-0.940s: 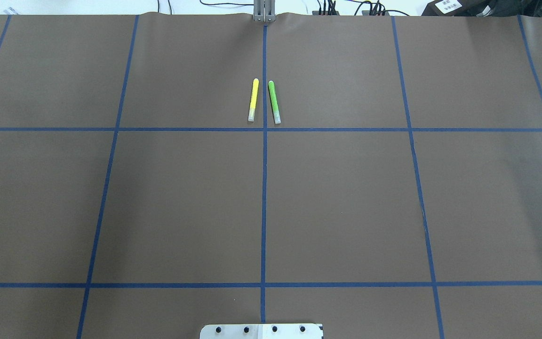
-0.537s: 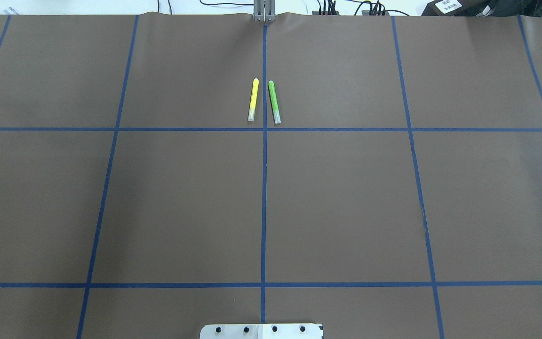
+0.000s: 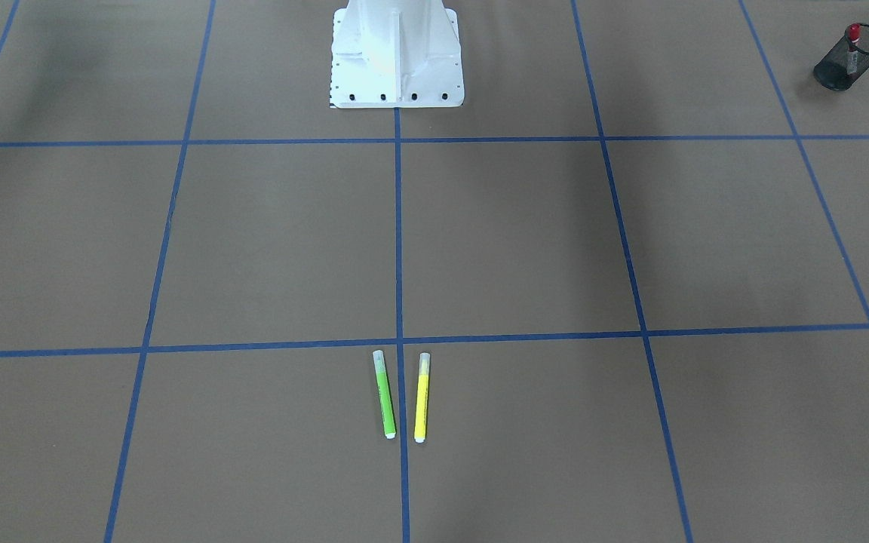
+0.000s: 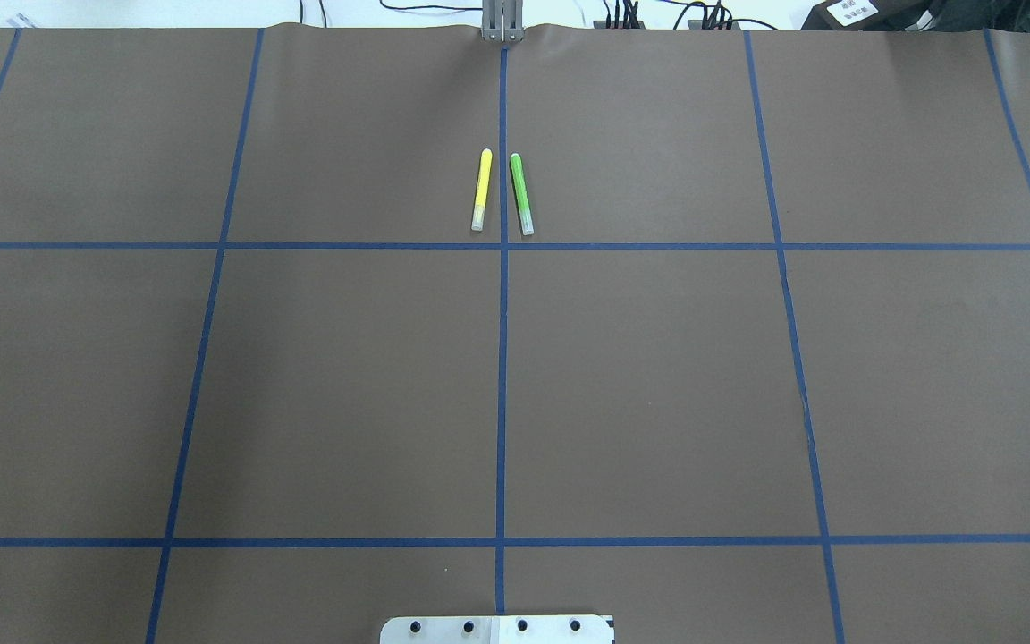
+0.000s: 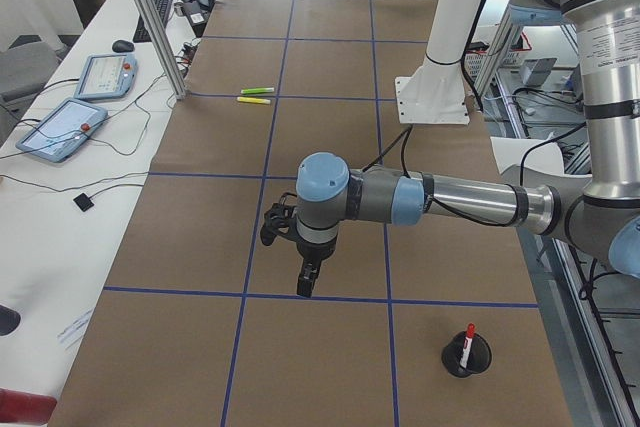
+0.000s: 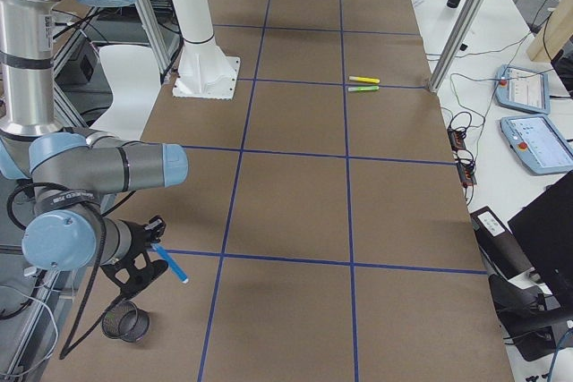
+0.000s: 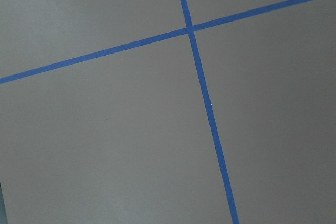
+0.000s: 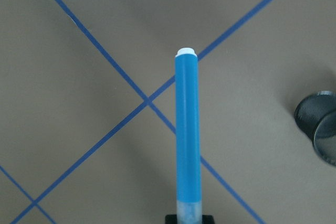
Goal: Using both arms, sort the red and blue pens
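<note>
I see the red pen's (image 5: 469,332) cap and part of its white barrel in the cup (image 5: 452,359). The wrist view's bottom edge crops the blue pen's (image 8: 188,135) base and the right gripper (image 8: 189,220). The left gripper (image 5: 306,282), near the cup, is empty.

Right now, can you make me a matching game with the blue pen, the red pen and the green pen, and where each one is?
Things:
1. blue pen
2. red pen
3. green pen

Places:
A. lying flat on the table beside the yellow pen
B. held in the right claw
C. standing in a black mesh cup

Pairs: 1-B, 2-C, 3-A
</note>
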